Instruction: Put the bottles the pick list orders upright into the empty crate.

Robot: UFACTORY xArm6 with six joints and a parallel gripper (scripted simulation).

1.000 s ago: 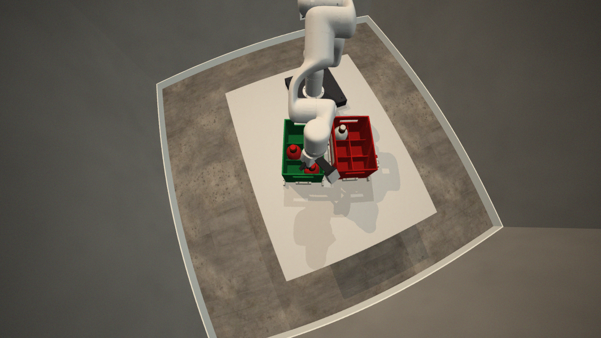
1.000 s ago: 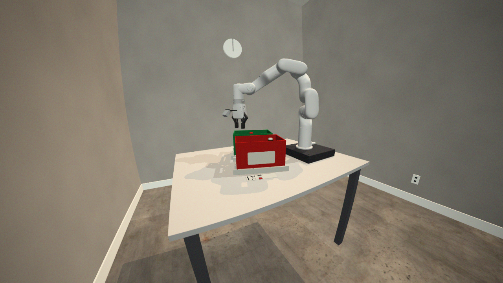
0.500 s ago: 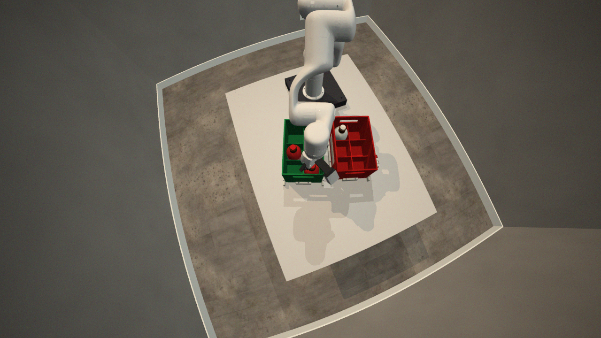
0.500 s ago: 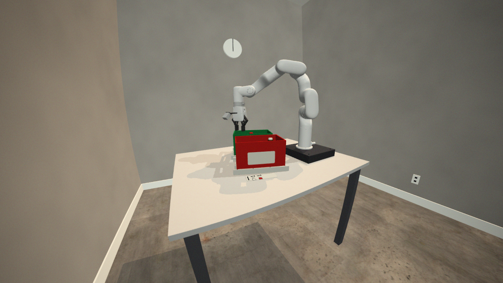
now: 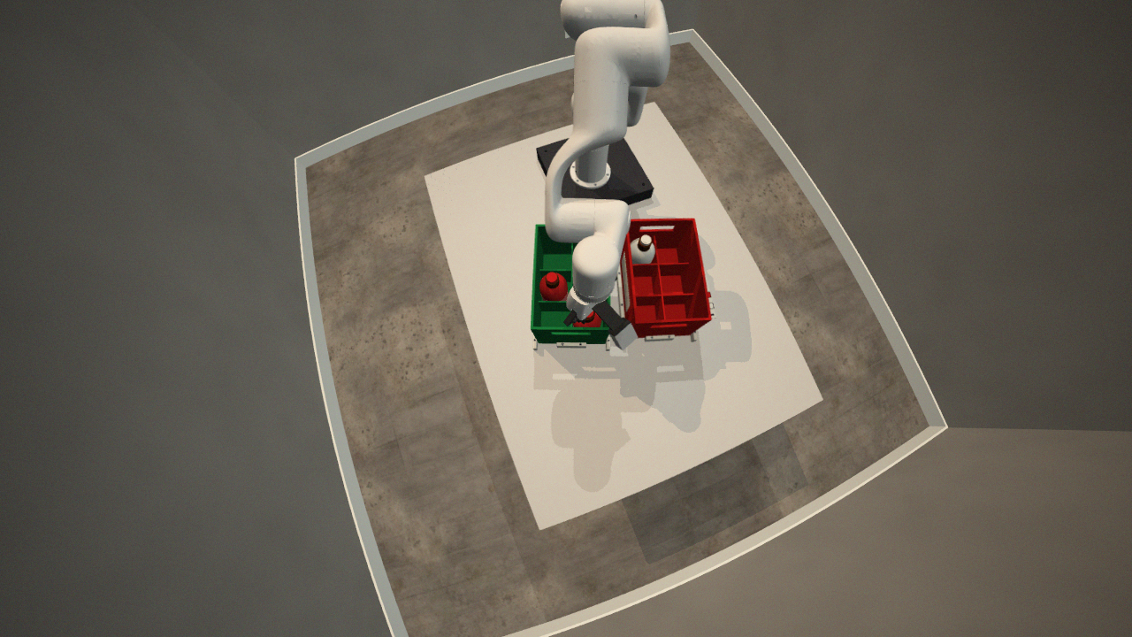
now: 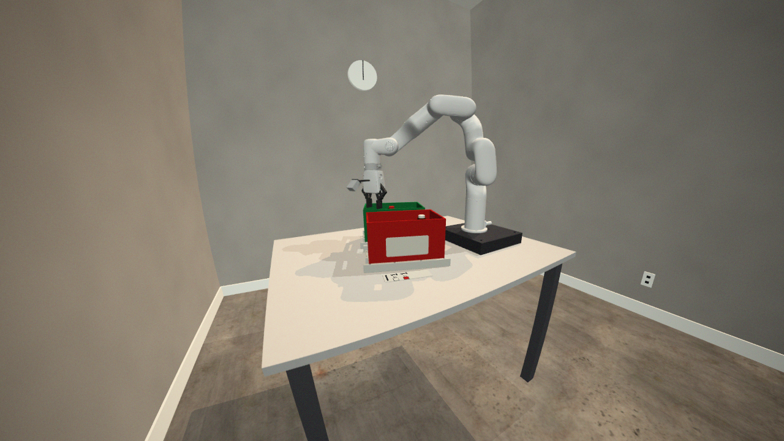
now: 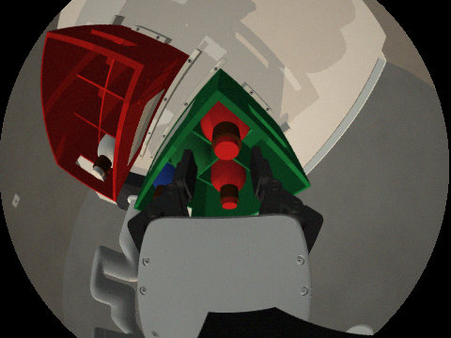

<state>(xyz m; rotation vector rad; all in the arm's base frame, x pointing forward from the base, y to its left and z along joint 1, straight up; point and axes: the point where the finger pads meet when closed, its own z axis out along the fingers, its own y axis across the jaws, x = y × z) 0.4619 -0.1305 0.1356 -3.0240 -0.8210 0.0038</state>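
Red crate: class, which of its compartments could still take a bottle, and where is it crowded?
The red crate holds only a white bottle in the corner compartment nearest the arm's base plate; its other compartments show bare. The green crate is crowded: red bottles stand there, with the open gripper right above one.
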